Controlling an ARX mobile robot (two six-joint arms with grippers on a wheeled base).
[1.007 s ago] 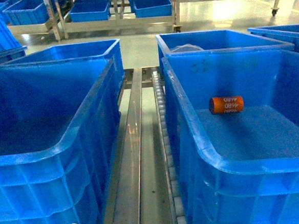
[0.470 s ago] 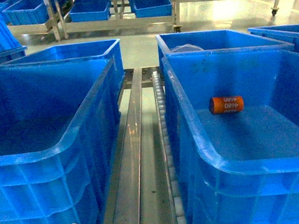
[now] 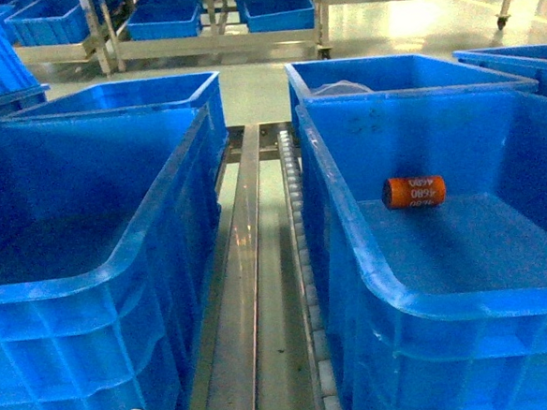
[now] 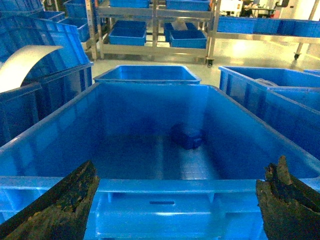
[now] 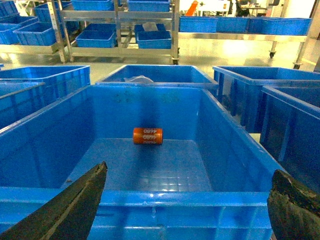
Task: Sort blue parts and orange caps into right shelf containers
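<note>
Your right end effector point(image 5: 185, 210) hangs spread and empty just short of the near rim of the right crate point(image 5: 150, 197); your left end effector point(image 4: 175, 210), likewise spread and empty, faces the left crate point(image 4: 160, 186). Ahead of the right one, 1 orange cap point(image 5: 147, 135) lies at the far wall; ahead of the left, 1 blue part point(image 4: 187, 136). Before fetching more, lift clear of both rims.

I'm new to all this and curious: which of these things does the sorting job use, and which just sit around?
Job:
- small orange cylinder cap marked 4680
- small blue plastic part
- large blue plastic crates

Lying about:
- metal roller track
- metal shelving racks
</note>
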